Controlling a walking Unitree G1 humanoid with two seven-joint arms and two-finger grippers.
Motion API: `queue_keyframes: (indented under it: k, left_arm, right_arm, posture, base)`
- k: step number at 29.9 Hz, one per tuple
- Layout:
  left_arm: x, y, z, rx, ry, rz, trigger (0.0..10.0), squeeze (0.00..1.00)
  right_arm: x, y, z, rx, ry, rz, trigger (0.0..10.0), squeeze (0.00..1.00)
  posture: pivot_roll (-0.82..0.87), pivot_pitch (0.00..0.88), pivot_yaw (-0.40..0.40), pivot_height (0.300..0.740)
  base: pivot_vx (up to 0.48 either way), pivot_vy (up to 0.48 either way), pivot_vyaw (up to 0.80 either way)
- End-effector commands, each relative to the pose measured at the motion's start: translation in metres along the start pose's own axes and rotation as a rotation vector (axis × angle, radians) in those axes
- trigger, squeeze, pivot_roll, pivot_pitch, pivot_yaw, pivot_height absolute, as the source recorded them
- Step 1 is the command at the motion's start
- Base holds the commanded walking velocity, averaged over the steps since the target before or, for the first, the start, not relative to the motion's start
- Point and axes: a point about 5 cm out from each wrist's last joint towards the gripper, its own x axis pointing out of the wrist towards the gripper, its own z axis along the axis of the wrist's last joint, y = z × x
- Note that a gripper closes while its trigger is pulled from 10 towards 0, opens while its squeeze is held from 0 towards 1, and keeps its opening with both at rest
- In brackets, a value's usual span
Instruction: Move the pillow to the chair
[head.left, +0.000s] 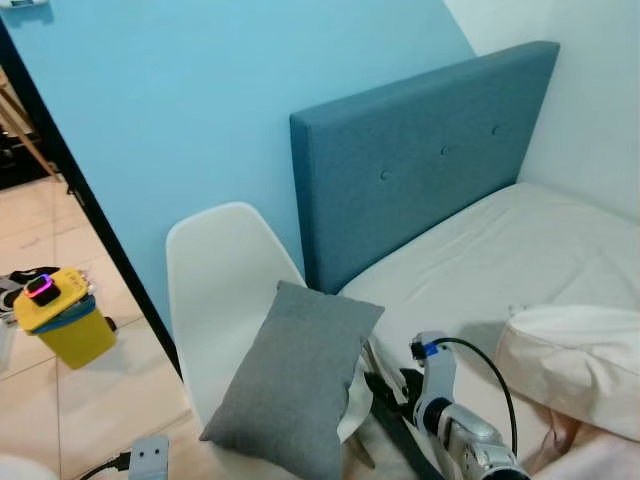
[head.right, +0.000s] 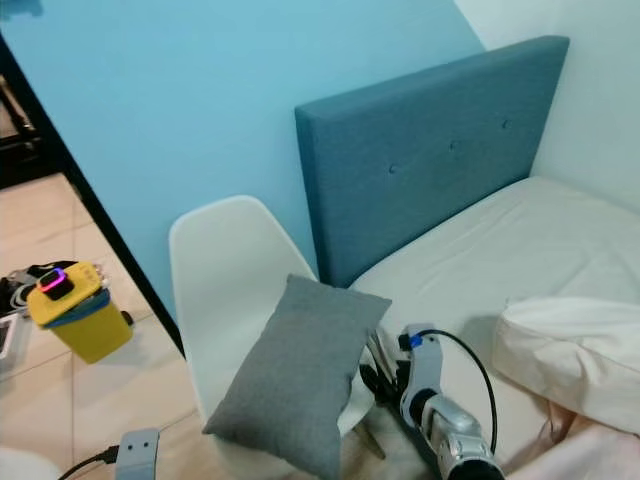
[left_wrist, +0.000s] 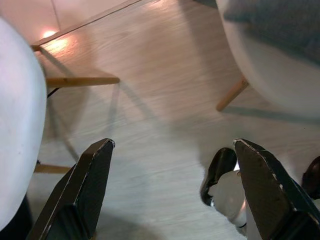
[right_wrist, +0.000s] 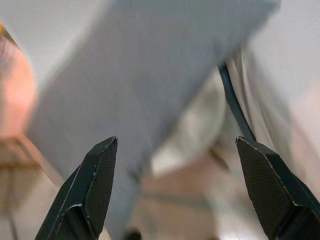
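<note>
Right hand (right_wrist: 175, 190) open beside one grey pillow (head.left: 295, 375) on one white chair (head.left: 215, 270).

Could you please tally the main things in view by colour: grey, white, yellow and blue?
Grey: 1, the grey fabric pillow leaning on the chair.
White: 3, the white moulded plastic chair, the white bed sheet and the white pillow on the bed.
Yellow: 1, the yellow bin on the tiled floor.
Blue: 1, the blue upholstered buttoned headboard.
Total: 6.
</note>
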Motion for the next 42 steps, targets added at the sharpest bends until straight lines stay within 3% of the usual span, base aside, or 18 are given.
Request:
queue_keyframes:
  k: [1,4,7,8,10,11,14,19,23,28,31,32,35,37,39,42]
  left_arm:
    - [-0.001,0.002,-0.007,-0.019,0.029,0.003,10.0,0.00]
    - [-0.001,0.002,-0.007,-0.024,0.029,0.002,10.0,0.00]
    - [0.001,0.006,-0.001,-0.096,0.018,0.020,10.0,0.00]
    - [0.001,0.006,-0.001,-0.096,0.018,0.020,10.0,0.00]
    - [0.001,0.008,0.000,-0.119,0.017,0.023,10.0,0.00]
    - [0.001,0.008,0.000,-0.119,0.017,0.023,10.0,0.00]
    - [0.001,0.006,0.000,-0.109,0.018,0.000,10.0,0.00]
    - [-0.001,-0.004,-0.003,-0.067,0.008,-0.072,10.0,0.00]
    - [-0.003,-0.011,-0.007,-0.028,0.010,-0.120,10.0,0.00]
    - [-0.004,-0.015,-0.010,-0.015,0.014,-0.154,10.0,0.00]
    - [-0.002,-0.009,-0.005,-0.021,-0.006,-0.130,10.0,0.00]
    - [-0.002,-0.009,-0.005,-0.021,-0.006,-0.130,10.0,0.00]
    - [0.001,0.006,0.005,-0.061,-0.036,-0.044,10.0,0.00]
    - [0.001,0.008,0.007,-0.072,-0.040,-0.029,10.0,0.00]
    - [0.002,0.014,0.010,-0.078,-0.045,-0.008,10.0,0.00]
    - [0.003,0.016,0.010,-0.071,-0.046,-0.007,10.0,0.00]
  right_arm:
    - [-0.005,0.001,-0.023,-0.022,0.089,-0.021,10.0,0.00]
    - [-0.007,-0.001,-0.029,-0.027,0.114,-0.034,10.0,0.00]
    - [-0.031,-0.013,-0.078,-0.019,0.313,-0.174,10.0,0.00]
    - [-0.031,-0.013,-0.078,-0.019,0.313,-0.174,10.0,0.00]
    - [-0.049,-0.017,-0.106,-0.024,0.425,-0.251,10.0,0.00]
    - [-0.049,-0.017,-0.106,-0.024,0.425,-0.251,10.0,0.00]
    - [-0.078,-0.017,-0.145,0.011,0.566,-0.316,10.0,0.00]
    - [-0.090,-0.013,-0.161,0.023,0.621,-0.322,10.0,0.00]
    - [-0.091,-0.013,-0.162,0.049,0.602,-0.346,10.0,0.00]
    - [-0.076,-0.021,-0.139,0.096,0.463,-0.380,10.0,0.00]
    - [-0.049,-0.031,-0.089,0.148,0.206,-0.365,10.0,0.00]
    - [-0.049,-0.031,-0.089,0.148,0.206,-0.365,10.0,0.00]
    - [-0.029,-0.037,-0.036,0.163,-0.029,-0.298,10.0,0.00]
    - [-0.027,-0.037,-0.027,0.162,-0.066,-0.284,10.0,0.00]
    - [-0.018,-0.036,0.008,0.148,-0.204,-0.224,10.0,0.00]
    - [-0.013,-0.035,0.039,0.115,-0.321,-0.190,10.0,0.00]
  posture:
    - [0.00,0.000,0.029,0.740]
    - [0.00,0.000,0.025,0.740]
    - [0.00,0.000,0.012,0.740]
    - [0.00,0.000,0.012,0.740]
    - [0.00,0.000,0.009,0.740]
    - [0.00,0.000,0.009,0.740]
    - [0.01,0.000,0.004,0.740]
    - [0.01,0.000,0.004,0.740]
    - [0.01,0.000,0.016,0.740]
    - [-0.01,0.000,0.030,0.740]
    - [-0.01,0.000,0.035,0.740]
    - [-0.01,0.000,0.035,0.740]
    - [-0.02,0.000,0.039,0.740]
    - [-0.02,0.000,0.039,0.740]
    - [-0.02,0.000,0.037,0.740]
    - [-0.02,0.000,0.036,0.740]
  base:
    - [0.000,0.000,0.00]
    - [0.000,0.000,0.00]
    - [0.000,0.000,0.00]
    - [0.000,0.000,0.00]
    - [0.000,0.000,0.00]
    - [0.000,0.000,0.00]
    - [0.000,0.000,0.00]
    - [0.000,0.000,-0.31]
    - [0.000,0.000,-0.77]
    - [0.000,0.000,-0.77]
    - [0.000,0.000,-0.77]
    - [0.000,0.000,-0.77]
    - [0.000,0.000,-0.77]
    - [0.000,0.000,-0.77]
    - [0.000,0.000,-0.77]
    - [0.000,0.000,-0.26]
